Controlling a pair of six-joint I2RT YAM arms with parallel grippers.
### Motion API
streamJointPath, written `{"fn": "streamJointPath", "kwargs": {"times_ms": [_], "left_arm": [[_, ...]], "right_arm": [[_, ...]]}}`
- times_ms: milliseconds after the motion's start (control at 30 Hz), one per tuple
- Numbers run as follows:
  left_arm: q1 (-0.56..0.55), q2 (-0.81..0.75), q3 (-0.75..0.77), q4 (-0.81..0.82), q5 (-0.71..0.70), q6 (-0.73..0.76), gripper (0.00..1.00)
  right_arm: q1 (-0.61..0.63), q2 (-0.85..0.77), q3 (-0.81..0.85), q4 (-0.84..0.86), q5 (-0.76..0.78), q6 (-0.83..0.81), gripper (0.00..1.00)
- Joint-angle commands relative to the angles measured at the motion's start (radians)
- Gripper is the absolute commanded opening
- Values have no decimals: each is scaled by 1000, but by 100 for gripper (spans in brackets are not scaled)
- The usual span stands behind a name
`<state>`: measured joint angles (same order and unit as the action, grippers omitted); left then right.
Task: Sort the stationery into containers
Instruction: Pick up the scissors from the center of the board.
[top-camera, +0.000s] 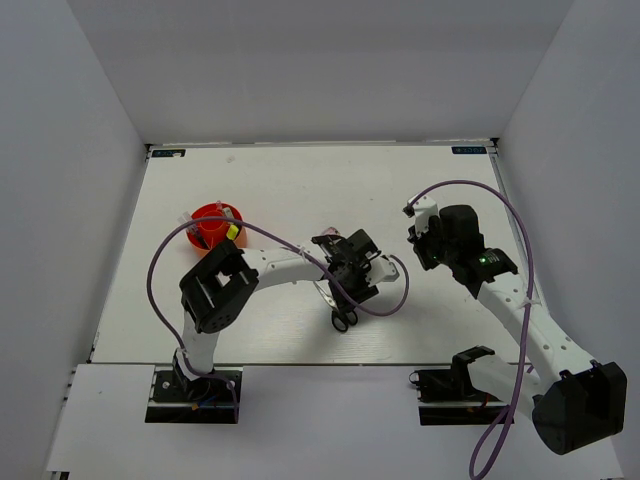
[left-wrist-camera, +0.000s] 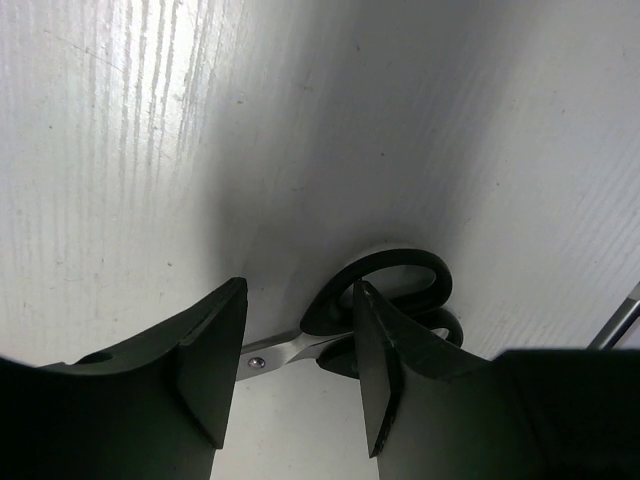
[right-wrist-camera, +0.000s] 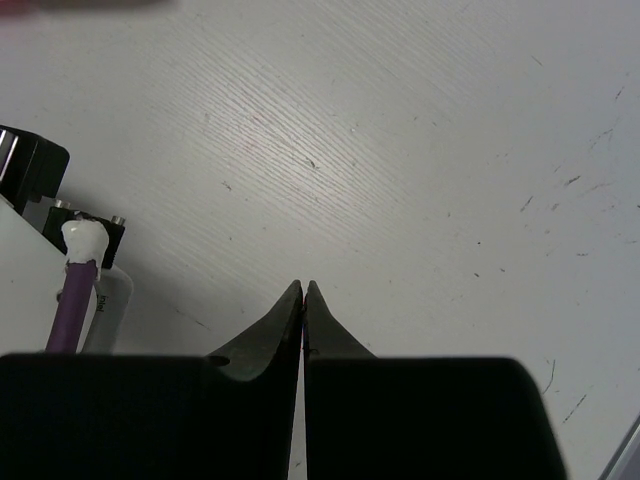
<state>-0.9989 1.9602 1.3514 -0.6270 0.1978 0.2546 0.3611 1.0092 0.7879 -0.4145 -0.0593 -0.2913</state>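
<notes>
Centrally, the left gripper (left-wrist-camera: 300, 300) hangs over the black-handled scissors (left-wrist-camera: 400, 285). Its jaws are released and straddle the blades beside the pivot without clamping them. The scissors lie flat on the white table (top-camera: 260, 180), toward its near edge. Right gripper (right-wrist-camera: 303, 290): jaws clenched tip to tip, above the table at right. Far left stands the red-orange pot (top-camera: 203, 212), with a yellow-capped highlighter (top-camera: 232, 231) inside.

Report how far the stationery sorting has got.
Done: the red-orange pot already holds some pieces, a yellow cap among them. In hand: the left gripper stands over the scissors, jaws open, nothing gripped. To do: the scissors lie on the table; the right gripper is shut and empty.
</notes>
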Motion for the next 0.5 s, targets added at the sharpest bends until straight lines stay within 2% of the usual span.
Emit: {"fn": "streamJointPath", "kwargs": {"times_ms": [0,367,467], "left_arm": [[6,0,38,9,15,14,57],[14,-17,-54,64,-31,-35,50],[13,-18,-63,72,-47,-47,44]], "right_arm": [[-4,0,-3,19,-14,0,4],[-8,-7,-6,22,-20,-3,5],[-8,-8,-7,22,-22,-3,5]]}}
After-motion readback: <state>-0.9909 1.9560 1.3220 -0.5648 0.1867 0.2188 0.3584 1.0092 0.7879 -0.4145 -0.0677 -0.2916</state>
